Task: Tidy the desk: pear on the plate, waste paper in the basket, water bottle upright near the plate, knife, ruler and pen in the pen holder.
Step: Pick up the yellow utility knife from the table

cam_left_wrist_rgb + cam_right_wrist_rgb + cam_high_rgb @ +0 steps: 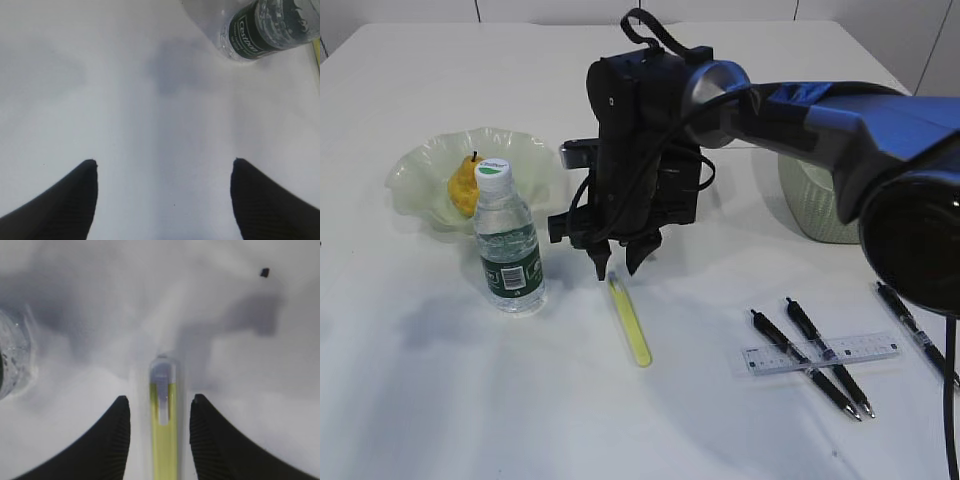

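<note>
A slim yellow-green utility knife (629, 322) with a clear, greyish tip lies flat on the white table (440, 400), its length running from near the middle of the table toward the front edge. One pear (464, 186), yellow with a short stem, sits in one pale green ruffled plate (415, 165) at the left. One clear water bottle (507, 242) with a green label and white cap stands upright just in front of the plate. At the right lie three black pens (806, 365) and one clear ruler (820, 352); two pens cross the ruler, the third lies apart by the right edge. One pale ribbed basket (812, 205) sits behind the arm. The right gripper (616, 263) hangs over the knife's far end, its two black fingers (107, 440) spread, one on each side of the knife and not touching it. The left gripper (162, 200) has its jaws spread wide over bare table, with the bottle's base beyond it.
</note>
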`<act>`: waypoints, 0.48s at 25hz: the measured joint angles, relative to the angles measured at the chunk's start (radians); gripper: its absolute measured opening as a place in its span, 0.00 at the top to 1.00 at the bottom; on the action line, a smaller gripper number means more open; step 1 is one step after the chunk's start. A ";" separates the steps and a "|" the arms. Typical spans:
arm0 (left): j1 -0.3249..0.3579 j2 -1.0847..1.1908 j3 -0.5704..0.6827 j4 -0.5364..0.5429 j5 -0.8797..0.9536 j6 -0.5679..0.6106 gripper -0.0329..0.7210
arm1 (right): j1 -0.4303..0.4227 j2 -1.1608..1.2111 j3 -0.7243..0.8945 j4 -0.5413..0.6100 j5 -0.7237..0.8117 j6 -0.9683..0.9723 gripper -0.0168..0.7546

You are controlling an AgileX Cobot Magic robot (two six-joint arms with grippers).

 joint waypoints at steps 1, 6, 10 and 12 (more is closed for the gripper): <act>0.000 0.000 0.000 0.000 0.000 0.000 0.17 | 0.002 0.006 0.000 0.000 0.000 0.000 0.59; 0.000 0.000 0.000 0.000 0.000 0.000 0.17 | 0.008 0.024 0.000 0.000 0.000 0.000 0.59; 0.000 0.000 0.000 0.000 0.000 0.000 0.17 | 0.010 0.027 0.000 -0.011 0.000 0.000 0.59; 0.000 0.000 0.000 0.000 0.000 0.000 0.17 | 0.010 0.027 0.000 -0.015 -0.001 0.000 0.59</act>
